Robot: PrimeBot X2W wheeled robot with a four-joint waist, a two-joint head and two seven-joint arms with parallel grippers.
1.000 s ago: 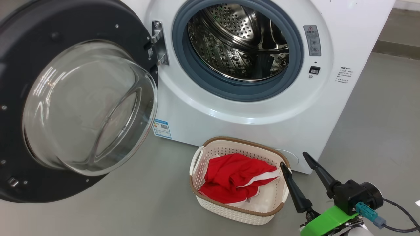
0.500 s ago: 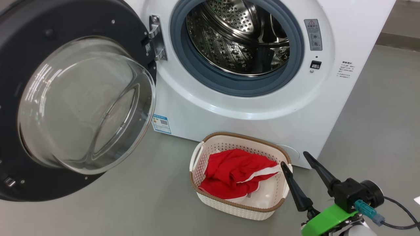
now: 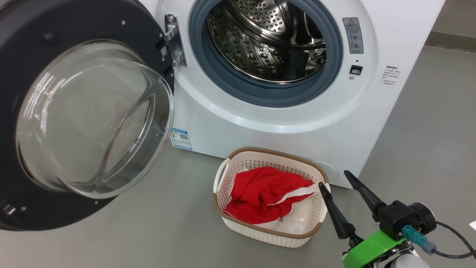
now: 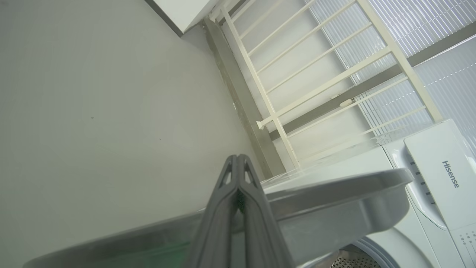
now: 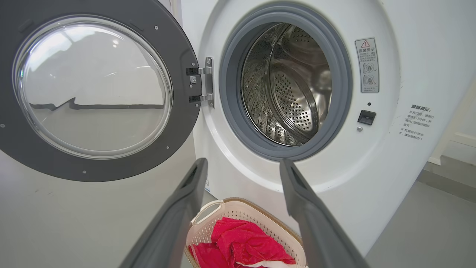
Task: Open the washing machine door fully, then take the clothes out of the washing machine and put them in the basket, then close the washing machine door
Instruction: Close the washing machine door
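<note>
The right gripper [image 3: 333,178] sits at the 5 o'clock corner of the head view, its two dark fingers spread wide with nothing between them. The basket [image 3: 260,152] stands on the grey floor [image 3: 156,230] at about 9 o'clock from it. One fingertip shows against the basket's right rim, but whether it touches cannot be told. The clothes [image 3: 266,197] lie bunched inside the basket, red with a white stripe, towards its left and back, and a patch of pale basket floor shows at their 5 o'clock. In the right wrist view the right gripper [image 5: 243,162] frames the basket [image 5: 238,201] and clothes [image 5: 241,245] low at 6 o'clock. The washing machine [image 3: 260,126] stands just behind the basket. The drum [image 3: 267,41] shows its perforated steel wall. The washing machine door [image 3: 85,119] is swung open at 9 o'clock from the drum, its glass bowl bulging outward. The left gripper [image 4: 237,158] has its fingers pressed together on nothing, with a grey curved edge [image 4: 334,193] just behind them.
</note>
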